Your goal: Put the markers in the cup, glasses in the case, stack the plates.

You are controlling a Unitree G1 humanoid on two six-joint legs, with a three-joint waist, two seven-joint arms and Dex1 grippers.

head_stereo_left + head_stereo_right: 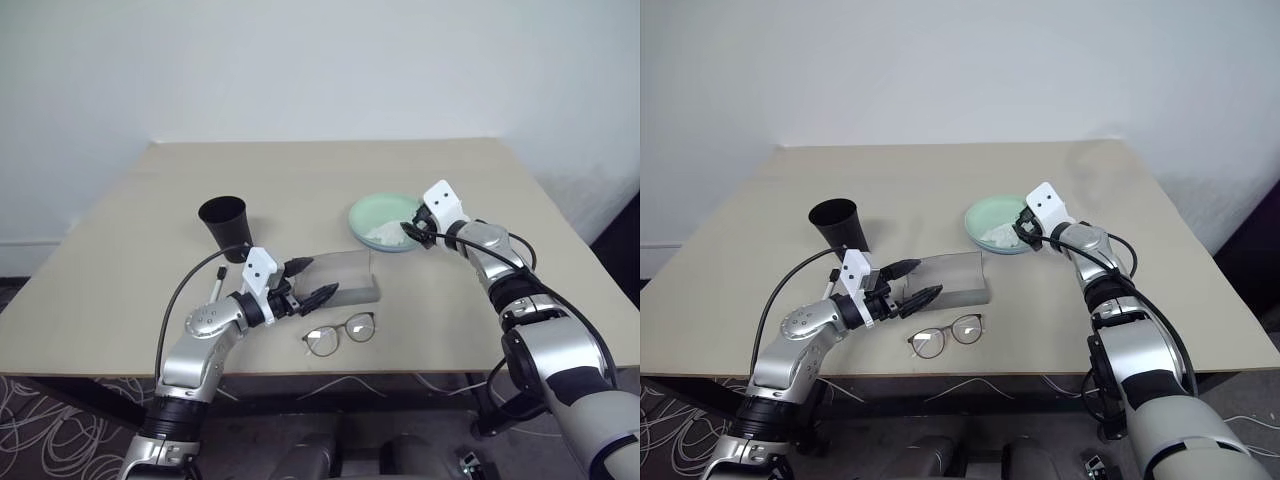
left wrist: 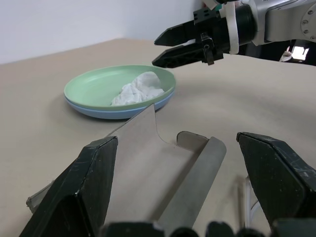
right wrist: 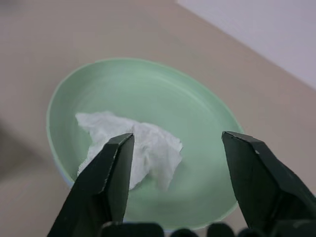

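The mint green plate [image 1: 374, 211] sits stacked on the light blue plate [image 2: 114, 113] at the table's middle right, with a crumpled white tissue [image 3: 143, 148] lying in it. My right gripper [image 3: 177, 134] hovers open just above the plate's near right rim, nothing between its fingers. The grey case [image 1: 350, 276] lies in front of the plates. My left gripper [image 1: 322, 276] stands open at the case's left end, its fingers either side of it. The wire-framed glasses [image 1: 340, 333] lie on the table in front of the case. The black cup [image 1: 225, 222] stands upright at the left, a white marker [image 1: 216, 287] beside its base.
The beige table [image 1: 300, 180] reaches back to a white wall. Its front edge runs just in front of the glasses. A black cable loops from my left arm near the cup.
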